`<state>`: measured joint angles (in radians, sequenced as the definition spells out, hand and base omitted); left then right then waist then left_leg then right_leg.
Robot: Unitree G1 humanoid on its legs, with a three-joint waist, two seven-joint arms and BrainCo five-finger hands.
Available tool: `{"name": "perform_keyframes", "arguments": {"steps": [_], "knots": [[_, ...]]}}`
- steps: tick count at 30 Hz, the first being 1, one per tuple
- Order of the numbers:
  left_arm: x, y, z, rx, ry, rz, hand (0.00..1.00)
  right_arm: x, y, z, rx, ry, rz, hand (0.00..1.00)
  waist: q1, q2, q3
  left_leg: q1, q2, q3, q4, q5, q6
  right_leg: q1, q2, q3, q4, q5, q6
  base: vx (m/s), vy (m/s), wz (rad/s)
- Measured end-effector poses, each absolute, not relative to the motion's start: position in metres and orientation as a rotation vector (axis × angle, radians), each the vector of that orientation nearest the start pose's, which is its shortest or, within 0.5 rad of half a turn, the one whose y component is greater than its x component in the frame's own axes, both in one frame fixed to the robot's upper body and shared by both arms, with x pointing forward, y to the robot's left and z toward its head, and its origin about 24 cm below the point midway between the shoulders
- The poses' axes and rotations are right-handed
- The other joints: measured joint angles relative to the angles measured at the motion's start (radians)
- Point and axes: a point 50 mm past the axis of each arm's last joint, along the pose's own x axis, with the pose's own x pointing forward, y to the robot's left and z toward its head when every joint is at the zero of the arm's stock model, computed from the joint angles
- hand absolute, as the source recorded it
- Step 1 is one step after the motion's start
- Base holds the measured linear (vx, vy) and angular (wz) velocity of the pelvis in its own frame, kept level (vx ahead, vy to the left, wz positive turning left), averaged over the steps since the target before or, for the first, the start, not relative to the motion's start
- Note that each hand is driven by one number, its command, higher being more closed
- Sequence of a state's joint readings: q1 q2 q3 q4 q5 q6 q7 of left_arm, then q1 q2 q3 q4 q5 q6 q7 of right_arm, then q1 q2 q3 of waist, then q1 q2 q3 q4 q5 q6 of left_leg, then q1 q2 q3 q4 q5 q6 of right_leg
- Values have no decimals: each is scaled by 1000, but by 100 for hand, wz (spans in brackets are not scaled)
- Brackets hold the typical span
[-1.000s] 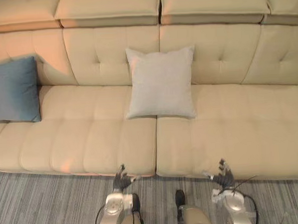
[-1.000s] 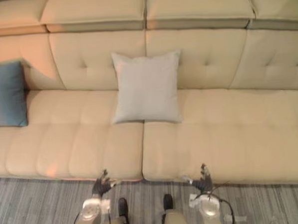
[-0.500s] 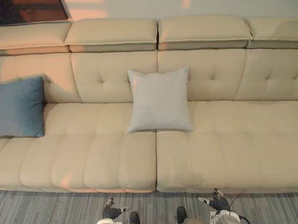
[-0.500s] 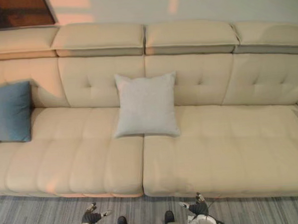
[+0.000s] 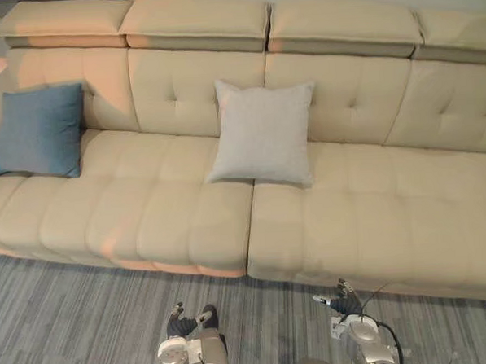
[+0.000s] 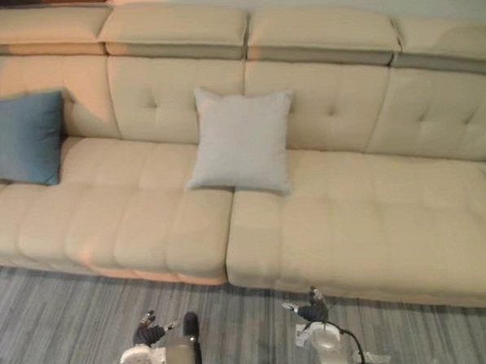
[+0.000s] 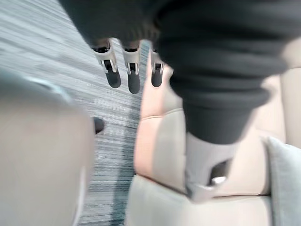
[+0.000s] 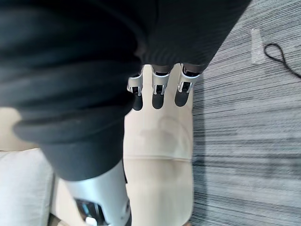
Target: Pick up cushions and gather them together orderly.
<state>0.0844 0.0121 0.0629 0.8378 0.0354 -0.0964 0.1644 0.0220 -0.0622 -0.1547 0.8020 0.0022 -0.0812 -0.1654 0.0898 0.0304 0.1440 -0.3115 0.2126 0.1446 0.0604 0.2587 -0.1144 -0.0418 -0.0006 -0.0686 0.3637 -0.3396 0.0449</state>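
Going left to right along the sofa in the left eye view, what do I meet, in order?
blue cushion at the left end of the sofa -> light grey cushion leaning on the backrest near the middle seam -> bare seat out to the right end.

The long cream sofa (image 5: 351, 217) before me looks like smooth leather or something near it, with a soft low sheen and buttoned tufts. The square pale grey cloth cushion (image 5: 262, 132) is matt, with a slightly coarse weave. The square blue cloth cushion (image 5: 36, 132) is matt too. The grey striped carpet (image 5: 63, 322) looks rough and dull. On my left hand (image 7: 133, 77) and right hand (image 8: 160, 92), the silver fingers are smooth and faintly glossy with matt dark tips, and the dark ribbed covers (image 8: 70, 70) look like matt fabric.
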Motion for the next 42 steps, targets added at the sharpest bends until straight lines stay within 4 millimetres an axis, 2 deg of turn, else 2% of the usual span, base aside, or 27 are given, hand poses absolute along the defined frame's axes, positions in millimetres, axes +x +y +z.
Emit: {"name": "perform_keyframes", "arguments": {"steps": [1, 2, 3, 5, 8, 9, 11, 13, 15, 19, 21, 24, 25, 26, 27, 29, 30, 31, 32, 33, 34, 36, 37, 38, 39, 41, 42], "knots": [[144, 176, -134, 87, 815, 225, 0, 164, -206, -120, -60, 750, -342, 0, 0, -4, 3, 21, -18, 7, -9, -45, -3, -5, -12, -25, -7, 6, -47, -387, -36, 23], [144, 179, -134, 97, 817, 230, 0, 163, -207, -120, -62, 750, -346, 0, -6, -21, 6, 21, -48, 8, 36, -69, -17, -27, -40, -26, -5, 22, -57, -270, -1, 9], [144, 179, -134, 99, 816, 230, 0, 163, -207, -120, -63, 751, -347, 0, -9, -26, 6, 21, -59, 7, 64, -83, -14, -35, -49, -25, -6, 28, -55, -231, 35, 10], [144, 180, -134, 103, 817, 228, 0, 160, -208, -121, -63, 757, -352, 0, -28, -36, 7, 15, -82, -17, 199, -224, 17, -65, -78, -22, -22, 67, -39, -180, 86, 6], [142, 179, -135, 110, 828, 224, 0, 154, -204, -124, -39, 774, -362, 0, -32, -37, 10, 40, -89, -66, 343, -410, 16, -93, -95, 15, -23, 100, 0, -157, 233, -22], [143, 180, -135, 111, 829, 224, 0, 151, -204, -126, -31, 783, -369, 0, -33, -34, 10, 55, -98, -74, 329, -436, 17, -95, -96, 30, -24, 102, 11, -148, 241, -45], [139, 188, -136, 134, 842, 234, 0, 147, -189, -130, 13, 806, -349, 0, -33, -68, -1, 85, -128, -27, 273, -437, 24, -88, -119, 80, -76, 128, 42, -110, 209, -48], [136, 193, -137, 147, 855, 237, 0, 138, -188, -133, 22, 829, -351, 0, -42, -92, -18, 108, -157, -12, 227, -437, 24, -69, -140, 102, -140, 161, 43, -32, 175, -28], [134, 194, -138, 156, 867, 235, 0, 131, -190, -136, 31, 849, -373, 0, -49, -101, -25, 115, -179, -10, 199, -437, 24, -60, -152, 123, -185, 182, 46, -6, 137, -15], [130, 196, -142, 178, 897, 221, 0, 127, -192, -139, 60, 870, -403, 0, -54, -103, -30, 143, -187, 30, 170, -437, 25, -63, -151, 184, -221, 215, 42, 55, 47, -39], [130, 194, -143, 178, 905, 213, 0, 123, -193, -141, 82, 887, -422, 0, -54, -89, -33, 156, -175, 48, 178, -437, 25, -69, -131, 227, -231, 226, 37, 120, -2, -77], [131, 193, -143, 184, 909, 202, 0, 132, -190, -139, 87, 865, -412, 0, -55, -79, -34, 157, -127, 134, 221, -452, 52, -114, -79, 298, -226, 270, 46, 131, 0, -120], [134, 191, -143, 187, 905, 192, 0, 141, -191, -136, 85, 843, -406, 0, -54, -71, -33, 158, -100, 165, 221, -454, 58, -148, -51, 267, -229, 313, 25, 170, -45, -194], [138, 188, -142, 178, 898, 178, 0, 149, -194, -132, 72, 820, -406, 0, -56, -64, -29, 163, -76, 212, 221, -453, 60, -175, -37, 160, -229, 346, -8, 157, -51, -161], [140, 188, -141, 178, 894, 176, 0, 150, -196, -132, 68, 818, -407, 0, -56, -63, -29, 168, -73, 225, 221, -453, 60, -177, -37, 127, -229, 351, -14, 142, -64, -149], [152, 183, -138, 170, 865, 166, 0, 150, -209, -130, 28, 814, -427, 0, -58, -42, -15, 231, -52, 294, 222, -453, 60, -176, -40, -114, -212, 372, -61, 93, -74, -132], [154, 182, -137, 168, 857, 166, 0, 152, -213, -129, 14, 813, -428, 0, -61, -31, -9, 259, -45, 320, 221, -453, 60, -174, -49, -207, -198, 367, -99, 48, -105, -133], [155, 183, -136, 169, 851, 166, 0, 154, -216, -129, 0, 816, -429, 0, -72, -18, -3, 290, -46, 369, 218, -453, 60, -171, -81, -381, -150, 298, -163, 47, -145, -125], [154, 188, -135, 192, 846, 165, 0, 153, -219, -130, -10, 831, -431, 0, -86, -33, -9, 324, -64, 427, 227, -475, 48, -170, -123, -521, -90, 212, -158, 39, -126, -98], [154, 188, -135, 193, 849, 165, 0, 151, -222, -130, -17, 836, -434, 0, -91, -23, -4, 332, -60, 431, 235, -491, 40, -170, -116, -511, -80, 208, -153, 71, -104, -96], [153, 190, -136, 205, 854, 163, 0, 149, -227, -130, -31, 842, -441, 0, -92, 8, 1, 342, -29, 445, 268, -529, 25, -172, -77, -458, -67, 198, -152, 70, -63, -100], [146, 190, -139, 223, 879, 153, 0, 147, -227, -133, -32, 870, -439, 0, -85, 21, 3, 338, 24, 451, 384, -546, 26, -169, -32, -384, -63, 175, -139, 104, -124, -120], [141, 190, -141, 228, 894, 147, 0, 144, -228, -134, -37, 879, -441, 0, -88, 25, 3, 298, 84, 435, 548, -545, 33, -150, 0, -344, -74, 160, -143, 111, -146, -108], [135, 188, -144, 233, 912, 130, 0, 140, -231, -135, -46, 887, -445, 0, -87, 30, 8, 255, 136, 400, 694, -547, 57, -127, 31, -315, -79, 153, -154, 127, -130, -108], [130, 185, -146, 231, 928, 110, 0, 139, -234, -134, -52, 889, -449, 0, -85, 40, 14, 224, 157, 356, 806, -566, 96, -106, 55, -282, -79, 145, -168, 131, -48, -109], [130, 181, -146, 213, 922, 104, 0, 136, -239, -135, -58, 899, -464, 0, -83, 37, 23, 150, 93, 212, 865, -594, 68, -75, 79, -215, -79, 140, -178, 201, -16, -112], [134, 180, -144, 214, 906, 99, 0, 132, -240, -138, -60, 925, -470, 0, -74, 27, 32, 114, 33, 140, 824, -608, 46, -58, 82, -169, -85, 140, -179, 220, 34, -127]]}}
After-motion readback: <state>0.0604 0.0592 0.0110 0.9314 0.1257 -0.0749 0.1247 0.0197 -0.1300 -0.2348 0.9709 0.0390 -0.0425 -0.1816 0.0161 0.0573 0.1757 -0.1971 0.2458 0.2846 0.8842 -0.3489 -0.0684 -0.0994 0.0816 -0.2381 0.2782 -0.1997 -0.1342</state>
